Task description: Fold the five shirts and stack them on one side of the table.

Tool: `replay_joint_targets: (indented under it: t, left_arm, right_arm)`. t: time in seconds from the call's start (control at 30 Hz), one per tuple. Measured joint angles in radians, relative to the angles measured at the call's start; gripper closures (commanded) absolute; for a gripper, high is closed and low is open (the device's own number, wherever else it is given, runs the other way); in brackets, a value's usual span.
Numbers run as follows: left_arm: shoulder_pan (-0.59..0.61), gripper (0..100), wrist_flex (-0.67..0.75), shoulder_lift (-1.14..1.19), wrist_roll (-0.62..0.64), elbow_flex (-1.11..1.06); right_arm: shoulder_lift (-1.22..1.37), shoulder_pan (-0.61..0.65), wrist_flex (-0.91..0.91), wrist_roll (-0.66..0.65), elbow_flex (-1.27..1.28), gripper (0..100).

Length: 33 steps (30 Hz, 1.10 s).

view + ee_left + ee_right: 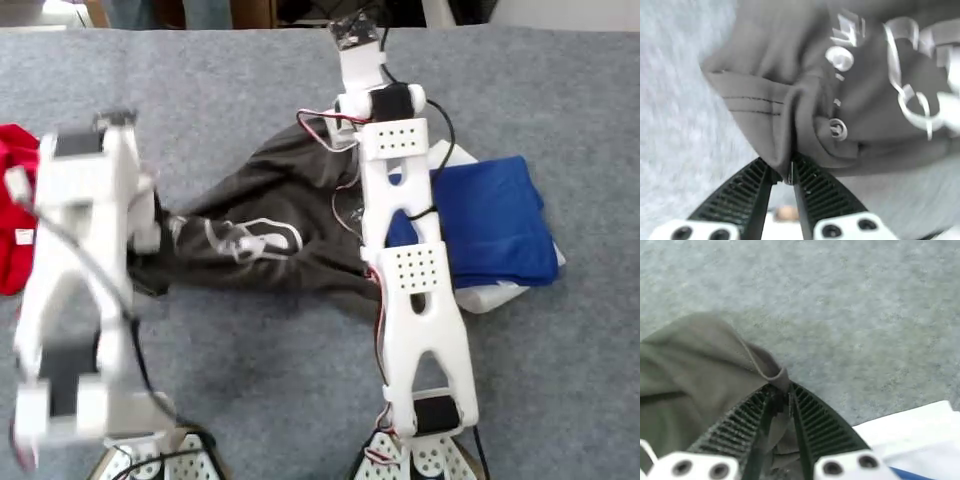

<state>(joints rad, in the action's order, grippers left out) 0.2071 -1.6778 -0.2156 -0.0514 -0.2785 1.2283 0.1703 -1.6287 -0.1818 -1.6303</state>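
Two clenched holds on one dark grey printed fabric shirt [280, 250], crumpled at centre frame. Pinches a hem fold at its left end with the left gripper [790, 172], an upper corner with the right gripper [781, 385]. Stretches roughly left to right between them; probably needs pulling taut next, clear of the folded blue shirt [490, 220] at right.

The left arm [75, 250] stands bent at one end of the dark grey shirt [290, 200], with the left gripper [790, 172] pinched tight on a fold of its hem. The right arm [412, 270] stretches long across the shirt's other side, the right gripper [782, 390] clamped on its far edge.
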Motion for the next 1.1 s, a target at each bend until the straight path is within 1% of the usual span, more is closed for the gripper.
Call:
replay_joint_targets:
  t: [0.07,0.17,0.23,0.33,0.4,0.47,0.57,0.67,0.77,0.9,0.97,1.1]
  left_arm:
    - [-0.023,97,-0.005,-0.181,-0.091,-0.17]
    - [-0.101,97,-0.054,-0.404,-0.244,-0.353]
    - [-0.12,97,-0.055,-0.512,-0.33,-0.394]
    - [-0.133,97,-0.064,-0.606,-0.379,-0.405]
    - [-0.149,91,-0.064,-0.634,-0.388,-0.405]
    - [-0.153,82,-0.064,-0.651,-0.393,-0.405]
    - [-0.153,70,-0.064,-0.687,-0.393,-0.405]
    - [-0.153,62,-0.072,-0.766,-0.393,-0.362]
    - [-0.153,64,-0.074,-0.875,-0.393,-0.273]
    - [-0.135,71,-0.074,-0.959,-0.393,-0.106]
    - [-0.081,73,-0.064,-0.959,-0.364,-0.06]
    - [0.077,73,0.086,-0.819,-0.21,-0.12]
  right_arm:
    - [0.0,0.025,-0.011,0.0,0.0,98.3]
    - [0.0,0.06,-0.018,0.0,0.0,98.3]
    - [0.0,0.069,-0.018,0.0,0.0,98.3]
    - [-0.003,0.068,-0.018,0.0,0.0,98.3]
    - [-0.018,0.069,-0.037,0.0,0.0,98.3]
    - [-0.043,0.069,-0.057,0.0,0.0,98.3]
    - [-0.06,0.068,-0.081,0.0,0.0,98.3]
    - [-0.063,0.068,-0.109,0.0,0.0,98.3]
    - [-0.063,0.068,-0.118,0.0,0.0,98.4]
    - [-0.089,0.068,-0.118,0.0,0.0,98.4]
    - [-0.118,0.068,-0.118,0.0,0.0,98.4]
    - [-0.163,0.068,-0.118,0.0,0.0,98.4]
